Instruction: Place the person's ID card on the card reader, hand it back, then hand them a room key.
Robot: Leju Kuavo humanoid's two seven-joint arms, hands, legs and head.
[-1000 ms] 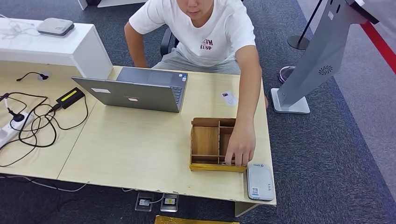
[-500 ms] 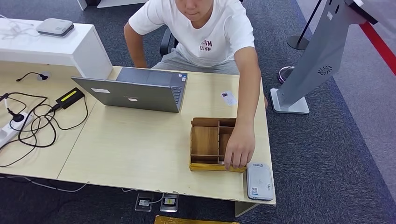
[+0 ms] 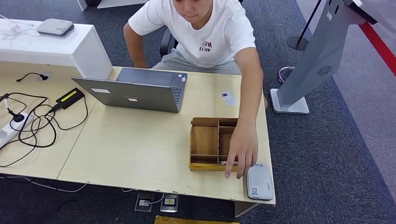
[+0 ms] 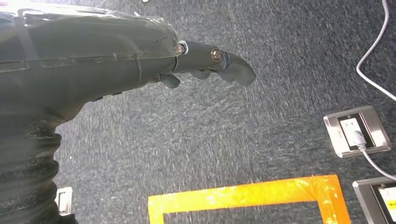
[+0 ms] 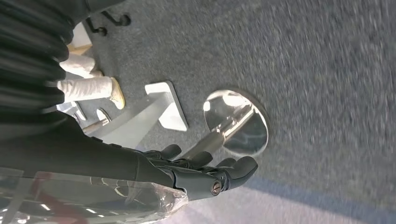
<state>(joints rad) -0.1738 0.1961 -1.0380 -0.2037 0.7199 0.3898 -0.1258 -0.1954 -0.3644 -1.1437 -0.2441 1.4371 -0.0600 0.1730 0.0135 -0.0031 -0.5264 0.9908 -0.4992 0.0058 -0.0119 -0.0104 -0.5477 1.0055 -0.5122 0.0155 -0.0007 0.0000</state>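
Note:
A small white ID card lies on the desk beyond the wooden divided box. The grey card reader sits at the desk's near right corner, just past the box. A person in a white T-shirt reaches across, their hand spread over the box's near right corner and touching the reader's edge. My left hand hangs over dark carpet and holds nothing. My right hand also hangs low over carpet, its fingers loosely extended and empty.
An open laptop stands at the desk's middle back. Cables, a power strip and a black adapter lie at the left. A grey kiosk stand rises at the right. Floor sockets and orange tape mark the carpet.
The person's hand has slid toward the box's near edge and now overlaps the card reader's corner. My hands have not come into the head view.

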